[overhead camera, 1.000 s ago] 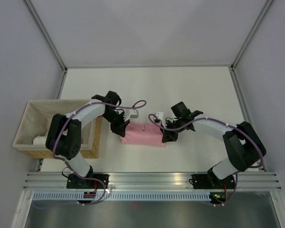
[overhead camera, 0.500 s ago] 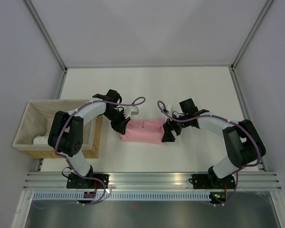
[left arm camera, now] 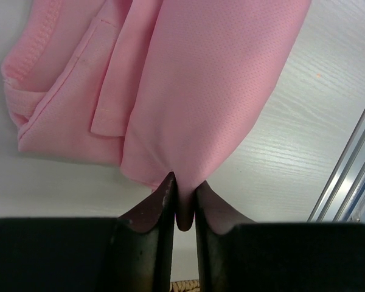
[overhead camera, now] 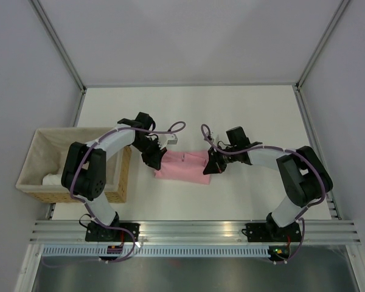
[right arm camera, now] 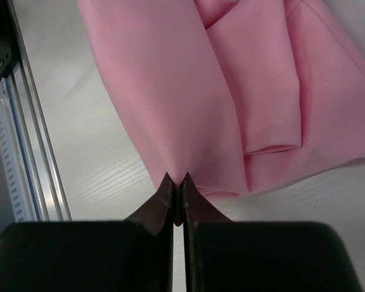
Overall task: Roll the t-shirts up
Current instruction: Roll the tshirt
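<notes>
Pink mesh-knit t-shirt (overhead camera: 184, 165), folded to a narrow band, flat on the white table (overhead camera: 249, 115) between the two arms and nearer the bases than the far edge. Long axis L–R across the top view, a touch tilted. One arm per end, so neither nearer: left gripper (overhead camera: 153, 163) on the L end, right gripper (overhead camera: 210, 168) on the R end. Dark fingertips (left arm camera: 164, 201) in the left wrist view pressed to a slit, w/ a peak of cloth nipped between; same in the right wrist view, fingertips (right arm camera: 165, 198) tight on a drawn-up point of fabric. In both, pinch taken on a short end of the band. Rest of the band stretching ahead of each pair, toward the other arm. Judged: turn-over to go from the near long edge toward the far one, both ends kept level. Hard to tell: no. of layers in each pinch, neck label, underside. Band ends covered by the grippers from above. Wicker basket (overhead camera: 30, 183) at far L, part hidden by the left arm.
</notes>
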